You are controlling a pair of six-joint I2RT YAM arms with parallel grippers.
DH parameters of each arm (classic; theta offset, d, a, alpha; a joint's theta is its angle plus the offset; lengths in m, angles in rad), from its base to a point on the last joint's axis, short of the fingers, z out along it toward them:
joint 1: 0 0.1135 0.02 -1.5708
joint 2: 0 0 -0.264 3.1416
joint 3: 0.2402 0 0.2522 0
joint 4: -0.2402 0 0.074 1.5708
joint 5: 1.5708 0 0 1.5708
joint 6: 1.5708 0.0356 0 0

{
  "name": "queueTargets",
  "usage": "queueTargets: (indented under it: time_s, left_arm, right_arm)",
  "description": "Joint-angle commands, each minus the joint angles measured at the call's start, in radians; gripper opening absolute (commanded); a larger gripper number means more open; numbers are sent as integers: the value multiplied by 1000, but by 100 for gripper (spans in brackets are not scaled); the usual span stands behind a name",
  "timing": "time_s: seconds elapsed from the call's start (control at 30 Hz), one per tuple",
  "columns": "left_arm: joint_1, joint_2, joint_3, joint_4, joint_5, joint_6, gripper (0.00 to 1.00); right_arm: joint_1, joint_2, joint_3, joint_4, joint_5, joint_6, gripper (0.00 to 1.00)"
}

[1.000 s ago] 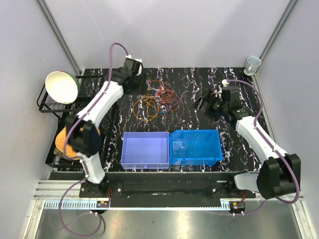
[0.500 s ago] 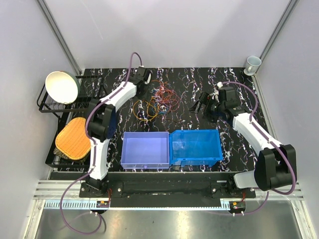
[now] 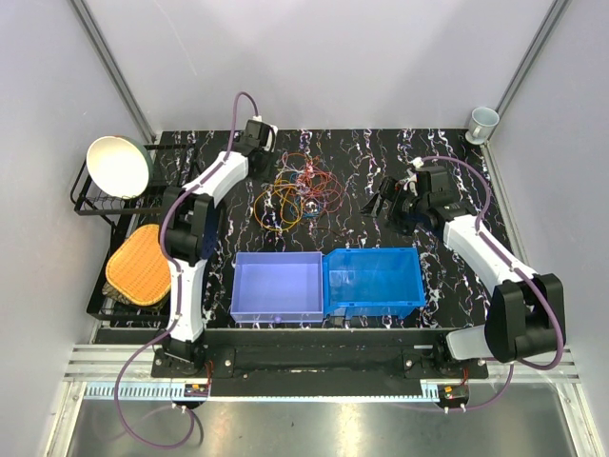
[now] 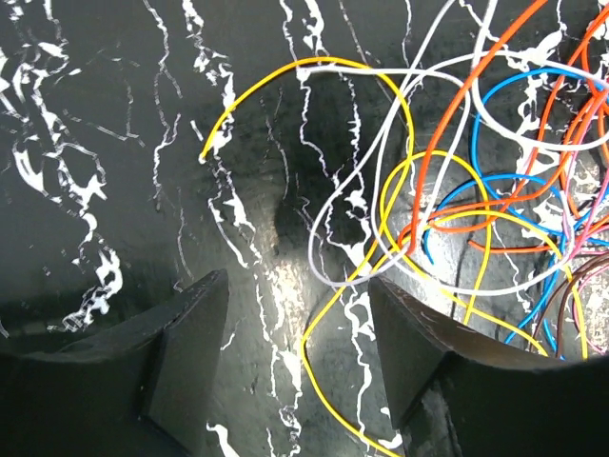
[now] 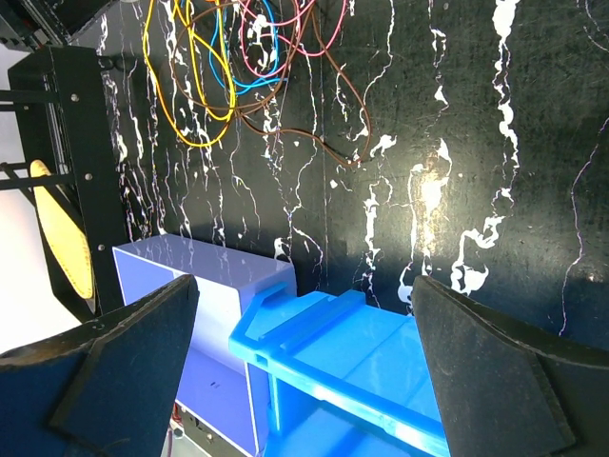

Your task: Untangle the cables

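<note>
The left end effector (image 4: 297, 328), spread and empty, hovers at the cables (image 4: 457, 181); next, probably pinch one yellow strand (image 4: 304, 343).

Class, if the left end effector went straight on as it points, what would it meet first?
Most likely the cables, whose yellow and white loops lie just ahead of the open left end effector; otherwise the table. Depth is unclear.

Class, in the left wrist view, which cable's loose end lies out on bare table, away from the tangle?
The yellow cable: its end arcs out alone over the table, while the other cables stay looped together.
</note>
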Motion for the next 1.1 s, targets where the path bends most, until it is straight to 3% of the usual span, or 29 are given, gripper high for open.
queueTargets:
  time_s: [0.0, 0.33, 0.47, 0.63, 0.77, 1.07]
  left_arm:
    - [-4, 30, 56, 36, 81, 27, 63]
    - [-5, 38, 64, 19, 107, 42, 58]
    - [-8, 12, 41, 22, 95, 36, 68]
    - [-10, 16, 20, 50, 78, 39, 69]
    - [-11, 47, 49, 51, 75, 41, 64]
    - [-11, 82, 93, 65, 73, 58, 39]
  right_arm:
    - [7, 8, 29, 17, -33, -24, 100]
    - [9, 17, 29, 17, -39, -24, 100]
    - [7, 24, 30, 17, -42, -24, 100]
    - [7, 31, 32, 17, -45, -24, 100]
    - [7, 37, 32, 20, -48, -24, 100]
    - [7, 60, 36, 23, -57, -29, 100]
